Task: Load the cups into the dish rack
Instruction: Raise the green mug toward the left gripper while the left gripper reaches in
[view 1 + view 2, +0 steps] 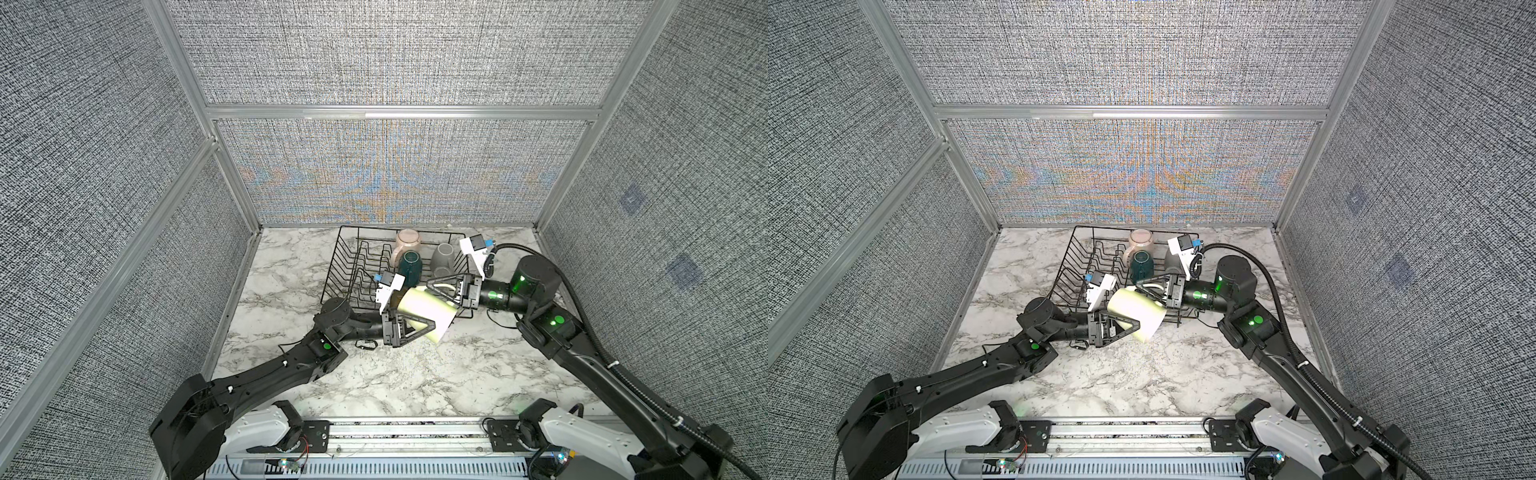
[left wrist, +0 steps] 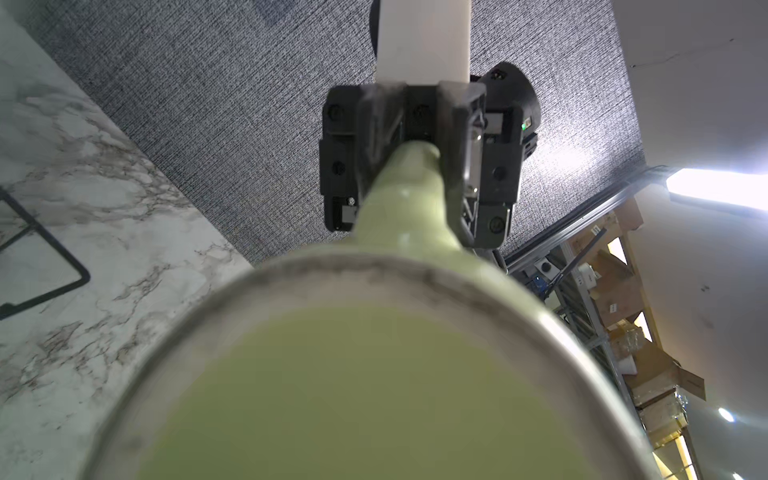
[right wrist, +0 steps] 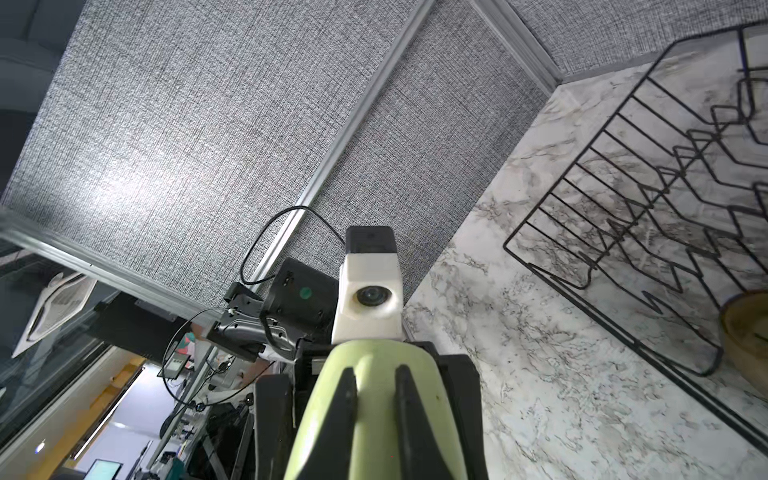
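Observation:
A pale yellow-green cup [image 1: 424,309] [image 1: 1136,309] hangs tilted over the near edge of the black wire dish rack [image 1: 345,257] [image 1: 1075,257]. My right gripper [image 1: 434,286] [image 3: 376,399] is shut on its handle side. My left gripper [image 1: 422,318] [image 1: 1129,316] stands open with its jaws around the cup's body. The cup's base [image 2: 374,374] fills the left wrist view and hides the left fingers. In the rack stand a pale pink mug [image 1: 407,243], a dark teal mug [image 1: 411,264] and a grey mug [image 1: 444,255], all upside down. An amber glass [image 3: 746,332] shows at the rack's edge.
The rack sits at the back of the marble table [image 1: 374,382], close to the back wall. Its plate dividers [image 1: 365,266] fill its left half. A small black clip with a cable [image 1: 368,345] lies under the left wrist. Grey fabric walls close three sides.

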Motion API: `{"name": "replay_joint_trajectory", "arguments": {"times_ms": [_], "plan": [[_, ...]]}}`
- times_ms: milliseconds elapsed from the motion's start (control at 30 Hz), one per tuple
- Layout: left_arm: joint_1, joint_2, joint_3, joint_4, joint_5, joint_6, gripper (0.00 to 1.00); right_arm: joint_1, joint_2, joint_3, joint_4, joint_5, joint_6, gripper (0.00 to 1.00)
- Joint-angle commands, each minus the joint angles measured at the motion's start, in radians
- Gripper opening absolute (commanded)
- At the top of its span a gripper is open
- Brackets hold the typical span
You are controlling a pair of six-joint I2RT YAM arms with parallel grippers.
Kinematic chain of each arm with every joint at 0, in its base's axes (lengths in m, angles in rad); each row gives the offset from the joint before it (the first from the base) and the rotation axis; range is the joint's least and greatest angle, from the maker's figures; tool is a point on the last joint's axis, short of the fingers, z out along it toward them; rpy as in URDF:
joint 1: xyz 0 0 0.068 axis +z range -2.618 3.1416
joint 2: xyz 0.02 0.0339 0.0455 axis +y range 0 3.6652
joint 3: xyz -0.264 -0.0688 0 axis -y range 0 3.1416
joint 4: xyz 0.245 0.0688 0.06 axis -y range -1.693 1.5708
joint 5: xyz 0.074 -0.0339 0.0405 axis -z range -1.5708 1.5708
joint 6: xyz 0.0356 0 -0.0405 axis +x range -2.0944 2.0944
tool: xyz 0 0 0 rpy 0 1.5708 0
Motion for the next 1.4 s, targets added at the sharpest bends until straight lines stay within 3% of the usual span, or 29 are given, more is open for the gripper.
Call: {"name": "replay_joint_trajectory", "arguments": {"times_ms": [0, 233, 467, 667, 867, 1067, 1367], "plan": [[-0.010, 0.037, 0.007, 0.140, 0.041, -0.058, 0.99, 0.003, 0.015, 0.012, 0.143, -0.141, 0.030, 0.00], [-0.011, 0.038, -0.001, 0.103, 0.033, -0.044, 0.99, -0.020, 0.016, 0.014, 0.113, -0.247, -0.009, 0.00], [-0.009, -0.042, -0.018, -0.052, 0.013, 0.033, 0.99, -0.072, 0.052, 0.120, -0.210, -0.357, -0.172, 0.00], [-0.008, -0.086, -0.015, -0.139, 0.006, 0.063, 0.99, -0.076, 0.083, 0.111, -0.274, -0.383, -0.213, 0.00], [-0.009, -0.032, 0.005, -0.097, 0.016, 0.029, 0.99, -0.074, 0.103, 0.101, -0.256, -0.381, -0.207, 0.00], [-0.012, 0.110, 0.011, 0.129, 0.058, -0.088, 0.98, -0.073, 0.133, 0.117, -0.248, -0.395, -0.216, 0.00], [-0.012, 0.151, -0.003, 0.161, 0.066, -0.112, 0.92, -0.081, 0.176, 0.136, -0.328, -0.390, -0.274, 0.00]]}}
